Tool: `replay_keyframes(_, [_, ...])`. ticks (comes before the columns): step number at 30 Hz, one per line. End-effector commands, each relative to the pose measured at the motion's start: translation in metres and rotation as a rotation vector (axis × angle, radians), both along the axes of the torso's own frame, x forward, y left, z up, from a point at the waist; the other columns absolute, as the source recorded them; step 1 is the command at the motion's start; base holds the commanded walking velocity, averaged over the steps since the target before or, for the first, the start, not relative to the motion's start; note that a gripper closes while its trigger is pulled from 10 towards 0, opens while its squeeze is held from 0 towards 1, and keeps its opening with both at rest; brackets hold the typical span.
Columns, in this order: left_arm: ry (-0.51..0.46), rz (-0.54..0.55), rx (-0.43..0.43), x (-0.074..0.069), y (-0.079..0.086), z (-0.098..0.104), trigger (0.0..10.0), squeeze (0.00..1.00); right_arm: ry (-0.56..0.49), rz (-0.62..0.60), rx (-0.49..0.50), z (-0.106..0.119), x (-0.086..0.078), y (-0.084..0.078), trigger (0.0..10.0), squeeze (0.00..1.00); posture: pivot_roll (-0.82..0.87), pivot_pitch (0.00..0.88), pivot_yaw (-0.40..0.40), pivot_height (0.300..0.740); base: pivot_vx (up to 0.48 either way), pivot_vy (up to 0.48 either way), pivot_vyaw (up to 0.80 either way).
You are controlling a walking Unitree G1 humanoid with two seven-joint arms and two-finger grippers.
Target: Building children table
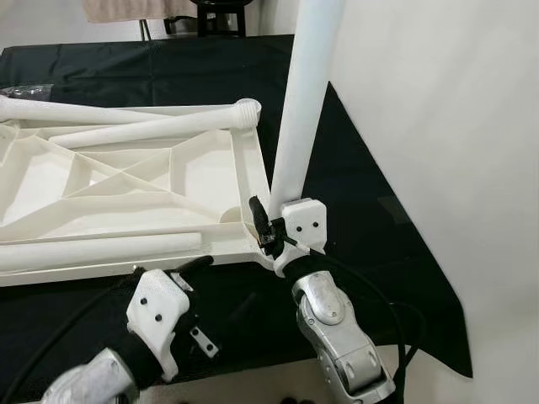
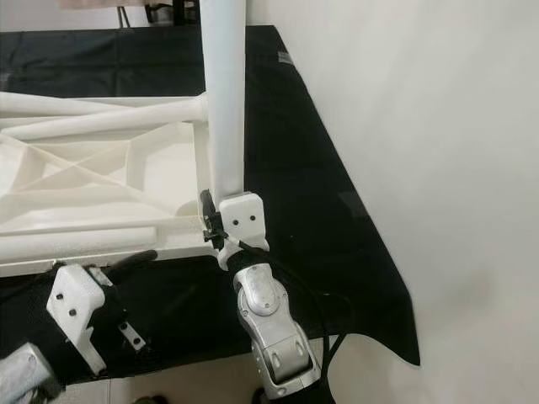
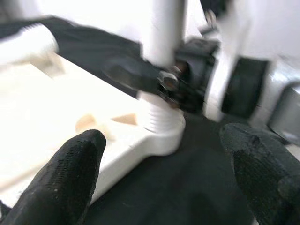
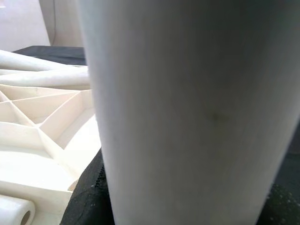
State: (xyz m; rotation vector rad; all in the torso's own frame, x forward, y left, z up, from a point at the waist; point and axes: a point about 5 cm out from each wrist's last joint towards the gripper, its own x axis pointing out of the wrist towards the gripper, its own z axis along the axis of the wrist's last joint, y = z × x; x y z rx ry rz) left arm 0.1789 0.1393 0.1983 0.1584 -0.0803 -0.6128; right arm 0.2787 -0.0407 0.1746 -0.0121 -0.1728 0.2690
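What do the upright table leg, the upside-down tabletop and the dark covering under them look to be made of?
Leg: smooth matte white, probably plastic. Tabletop: likely moulded plastic, judging by its ribbed, webbed underside. Covering: black fabric, soft and draping over the edge.

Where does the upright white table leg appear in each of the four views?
Left eye view: upright table leg right of centre, rising from the tabletop's near corner.
Right eye view: leg left of centre.
Left wrist view: threaded foot of the leg in the corner socket.
Right wrist view: close, wide column.
Shared landmark: ribbed white tabletop.
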Motion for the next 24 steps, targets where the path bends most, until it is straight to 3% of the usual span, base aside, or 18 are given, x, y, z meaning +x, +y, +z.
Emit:
replay_keyframes(1, [0.009,-0.003,0.022,0.002,0.004,-0.002,10.0,0.00,0.307,-0.025,0.069,-0.053,-0.013,0.020,10.0,0.00,0.12,0.219,-0.057,0.740,0.000,0.000,0.00])
replay_keyframes(5, [-0.029,0.001,0.023,0.011,0.009,0.007,10.0,0.00,0.307,-0.030,0.077,-0.056,-0.014,0.025,10.0,0.00,0.12,0.209,-0.052,0.740,0.000,0.000,0.00])
replay_keyframes(8, [-0.117,-0.003,0.003,0.029,0.015,0.032,10.0,0.00,0.315,-0.043,0.076,-0.062,-0.013,0.028,10.0,0.00,0.12,0.200,-0.046,0.740,0.000,0.000,0.00])
replay_keyframes(11, [-0.136,-0.006,-0.001,0.033,0.016,0.037,10.0,0.00,0.315,-0.047,0.075,-0.062,-0.012,0.028,10.0,0.00,0.12,0.200,-0.046,0.740,0.000,0.000,0.00])
replay_keyframes(14, [-0.229,-0.039,-0.071,0.052,0.016,0.069,10.0,0.00,0.319,-0.068,0.089,-0.063,-0.010,0.029,10.0,0.00,0.12,0.193,-0.046,0.740,0.000,0.000,0.00])
replay_keyframes(15, [-0.229,-0.039,-0.071,0.052,0.016,0.069,10.0,0.00,0.319,-0.068,0.089,-0.063,-0.010,0.029,10.0,0.00,0.12,0.193,-0.046,0.740,0.000,0.000,0.00])
replay_keyframes(16, [-0.261,-0.075,-0.108,0.059,0.014,0.084,10.0,0.00,0.317,-0.069,0.090,-0.063,-0.009,0.029,10.0,0.00,0.11,0.191,-0.043,0.740,0.000,0.000,0.00])
replay_keyframes(17, [-0.261,-0.075,-0.108,0.059,0.014,0.084,10.0,0.00,0.317,-0.069,0.090,-0.063,-0.009,0.029,10.0,0.00,0.11,0.191,-0.043,0.740,0.000,0.000,0.00])
replay_keyframes(18, [-0.285,-0.132,-0.155,0.068,0.011,0.101,10.0,0.00,0.310,-0.066,0.090,-0.063,-0.008,0.030,10.0,0.00,0.11,0.188,-0.040,0.740,0.000,0.000,0.00])
replay_keyframes(19, [-0.285,-0.132,-0.155,0.068,0.011,0.101,10.0,0.00,0.310,-0.066,0.090,-0.063,-0.008,0.030,10.0,0.00,0.11,0.188,-0.040,0.740,0.000,0.000,0.00])
replay_keyframes(21, [-0.279,-0.285,-0.201,0.081,0.000,0.123,10.0,0.00,0.297,-0.059,0.089,-0.061,-0.007,0.033,10.0,0.00,0.11,0.185,-0.036,0.740,0.000,0.000,0.00])
replay_keyframes(22, [-0.260,-0.368,-0.196,0.084,-0.006,0.128,10.0,0.00,0.293,-0.056,0.090,-0.061,-0.007,0.035,10.0,0.00,0.11,0.182,-0.032,0.740,0.000,0.000,0.00])
replay_keyframes(24, [-0.260,-0.368,-0.196,0.084,-0.006,0.128,10.0,0.00,0.293,-0.056,0.090,-0.061,-0.007,0.035,10.0,0.00,0.11,0.182,-0.032,0.740,0.000,0.000,0.00])
